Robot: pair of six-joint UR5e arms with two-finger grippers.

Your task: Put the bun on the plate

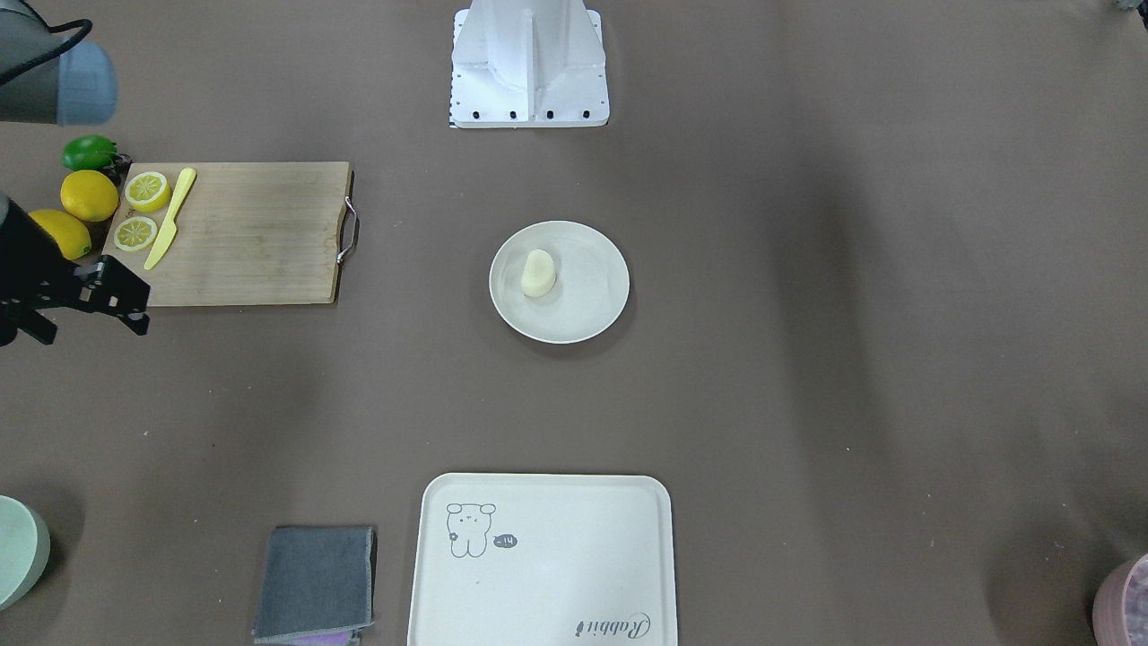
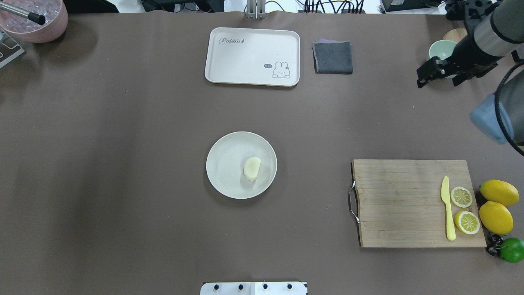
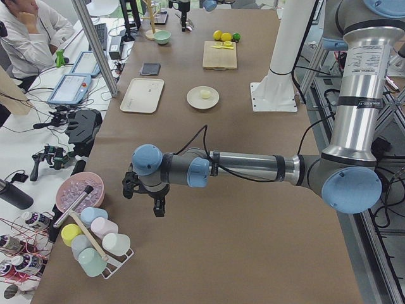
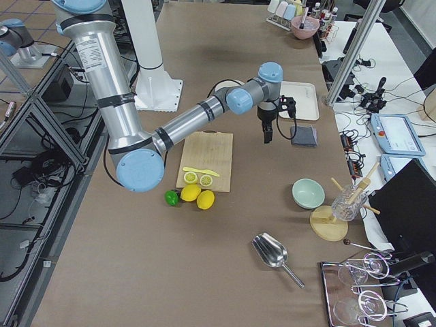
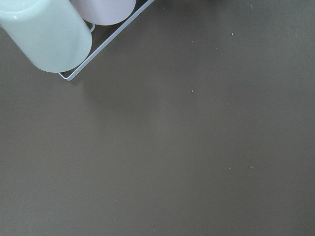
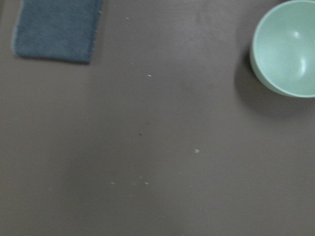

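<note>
Bun (image 2: 252, 168) on plate (image 2: 225, 164); right gripper (image 2: 421, 80) near mint bowl (image 2: 440, 48), fingers (image 4: 268, 133) downward.

- Bun (image 2: 252, 168): pale cream, plain.
- Plate (image 2: 223, 164): off-white, unmarked.
- Table (image 2: 123, 164): dull brown.
- Tray (image 2: 245, 57) beyond the plate: cream, rabbit line drawing.
- Cloth (image 2: 333, 57): dark grey.
- Knife (image 2: 448, 209): yellow.

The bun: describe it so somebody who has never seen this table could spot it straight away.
Start from the brown table and find the round off-white plate at its middle. The bun is the small pale cream lump lying alone on that plate. Unlike the bright yellow lemon slices on the board, it is smooth and plain.
</note>
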